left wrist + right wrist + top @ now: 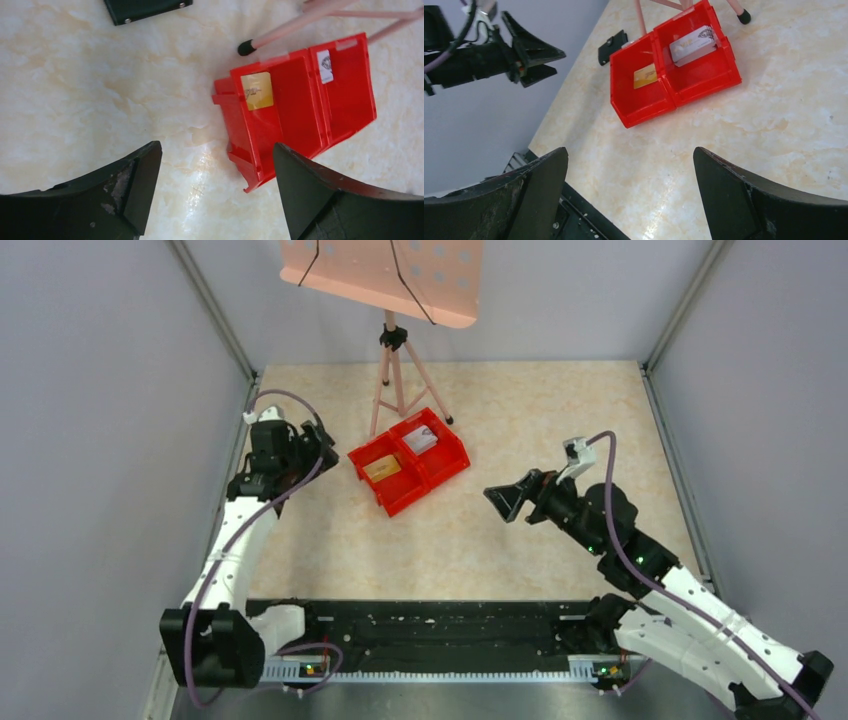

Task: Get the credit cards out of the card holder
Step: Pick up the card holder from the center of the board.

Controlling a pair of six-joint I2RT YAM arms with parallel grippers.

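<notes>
Both end effectors are released and grasp nothing. The left end effector (216,146) hangs over the table (520,410) just left of the red bin (440,468), and the right end effector (630,150) hovers well to the bin's right. A gold card (257,90) lies in the bin's left compartment and a pale card (692,44) in the right one. The black card holder (613,46) lies flat on the table near the bin's gold-card side, by a leg of the tripod (395,370).
</notes>
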